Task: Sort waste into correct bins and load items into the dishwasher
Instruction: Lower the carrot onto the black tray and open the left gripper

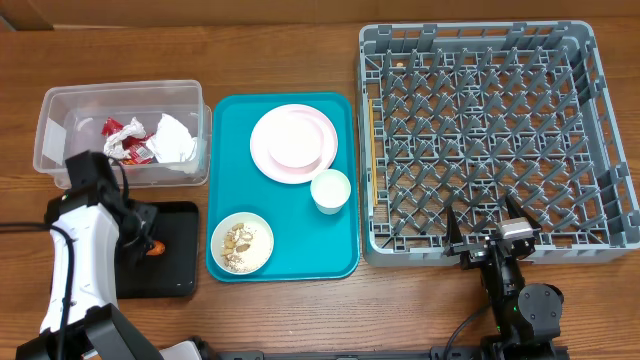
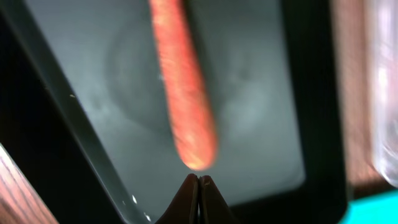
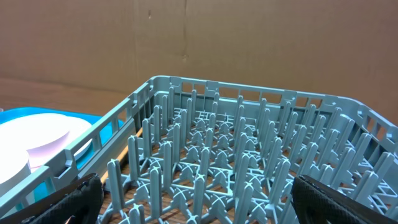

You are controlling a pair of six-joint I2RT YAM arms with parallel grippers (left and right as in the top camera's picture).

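Left claw (image 2: 198, 194) shut, empty | carrot (image 2: 185, 93) on black tray (image 2: 264, 118) | right claw (image 1: 486, 234) wide open

I read this as a lab bench staged as a dish-clearing station; the left arm (image 1: 75, 250) and right arm (image 1: 520, 300) sit at the near edge of a bare wooden surface (image 1: 300, 315); plain brown cardboard (image 3: 93, 43) stands as the backdrop; a grey catering dish rack (image 1: 470, 33), a teal tray (image 1: 340, 255), a clear tub (image 1: 120, 92) and a black tray (image 1: 178, 278) are laid out side by side.
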